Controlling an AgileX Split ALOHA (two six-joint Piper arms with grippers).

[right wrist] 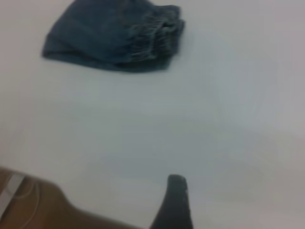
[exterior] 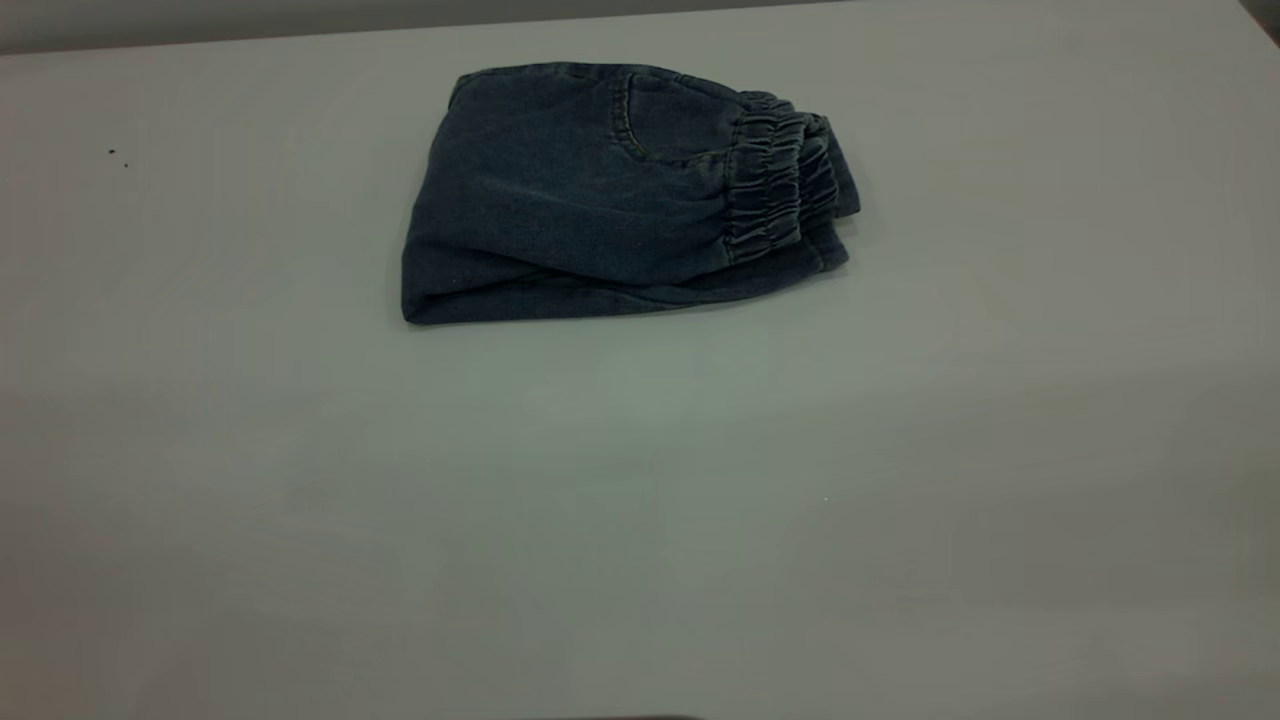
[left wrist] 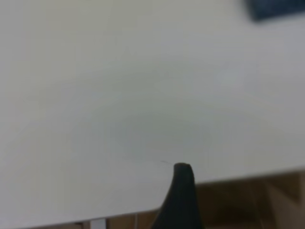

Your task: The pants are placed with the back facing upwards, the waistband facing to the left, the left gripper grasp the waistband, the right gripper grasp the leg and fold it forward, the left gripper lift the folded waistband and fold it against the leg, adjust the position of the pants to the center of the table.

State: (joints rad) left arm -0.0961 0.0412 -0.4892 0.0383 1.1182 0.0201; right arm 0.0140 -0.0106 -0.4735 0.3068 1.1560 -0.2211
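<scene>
The pants lie folded into a compact blue denim bundle on the far middle of the white table. The ruched waistband sits on top at the bundle's right end, and a pocket seam shows beside it. The leg is tucked underneath with its ends showing past the waistband. Neither arm appears in the exterior view. The left gripper hangs at the table's edge, far from the pants; a single black finger shows with nothing beside it. The right gripper is likewise back near the table's edge, well short of the pants, holding nothing.
The table's edge runs close under the left gripper, with brown floor beyond it. In the right wrist view the edge cuts across a corner. Two tiny dark specks mark the tabletop at the left.
</scene>
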